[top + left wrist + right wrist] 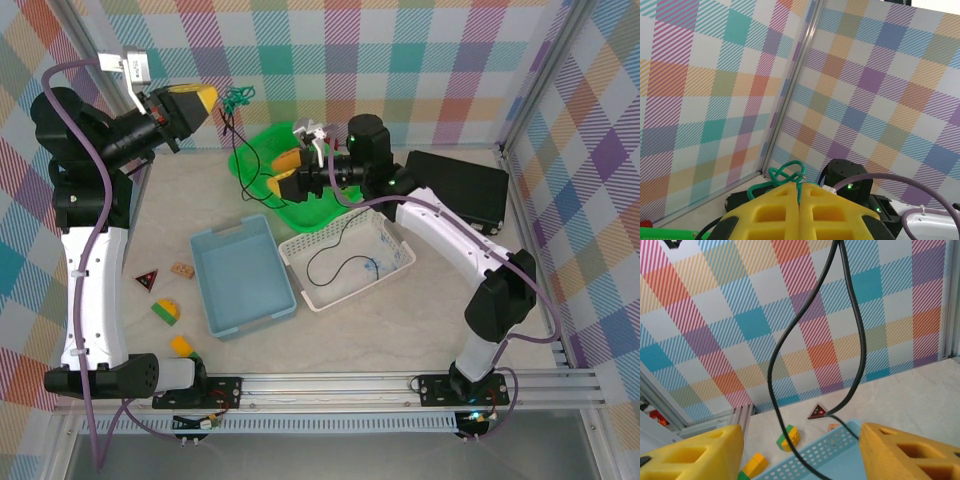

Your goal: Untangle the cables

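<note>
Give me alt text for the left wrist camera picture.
The left pincer, yellow and shut, pinches a green cable whose loops stick up above its tips. Behind it stands a plaid wall.

Three trays [232, 228] [300, 245] [262, 140], four blocks [148, 279] [182, 269] [166, 311] [183, 346], two pincers [212, 97] [280, 172]

In the top view, my left pincer [205, 100] sits upper left, with the looped cable [237, 97] at its tip. My right pincer [283, 172] is right of it, over the tray [310, 212]. Below the tray lie the bin [240, 280] on the left and the basket [300, 247] on the right, a second cable [330, 268] in it. Small blocks [166, 311] lie left of the bin.
</note>
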